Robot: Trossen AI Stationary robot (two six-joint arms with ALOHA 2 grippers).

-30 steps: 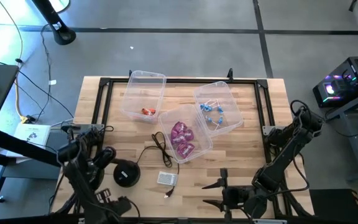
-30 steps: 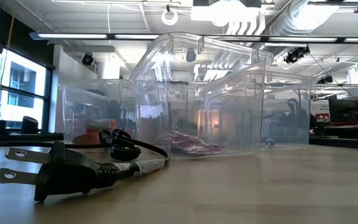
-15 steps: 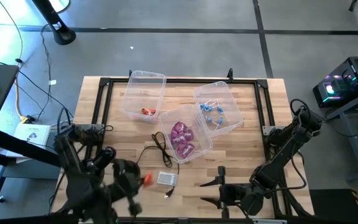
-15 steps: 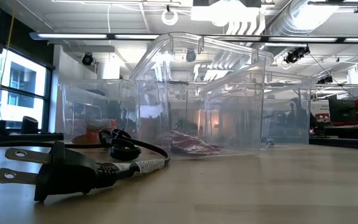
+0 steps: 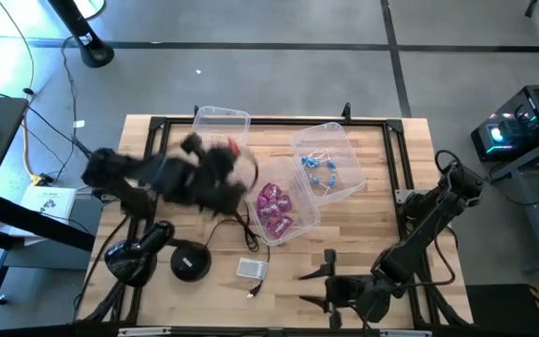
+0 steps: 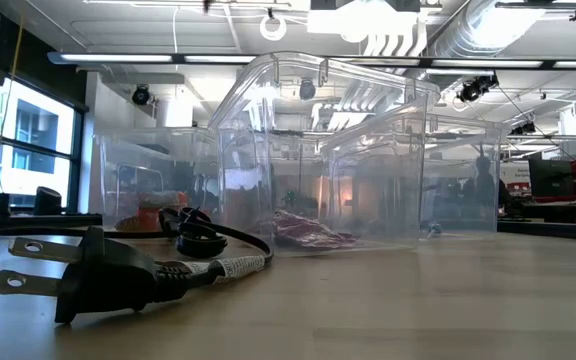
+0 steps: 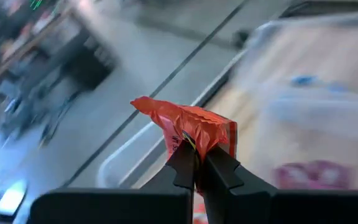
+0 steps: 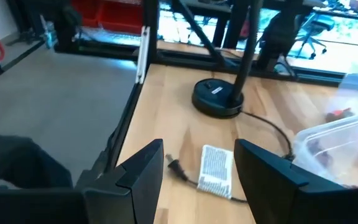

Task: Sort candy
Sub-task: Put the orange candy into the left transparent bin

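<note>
Since the earlier frame the left hand [image 7: 194, 163] has swung from the worktop's [image 5: 382, 215] near edge toward the left bin [image 5: 215, 140], clenched on an orange candy [image 7: 188, 127]. Thin grip: fast motion may fling it. Right hand [image 8: 197, 165] waits, released.

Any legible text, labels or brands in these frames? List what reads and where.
None legible.
White box: its printed lines are too small to read.
Orange-red candy in the left pincer: wrapper markings are blurred.
Purple candies and blue candies: wrappers are too small to read.
</note>
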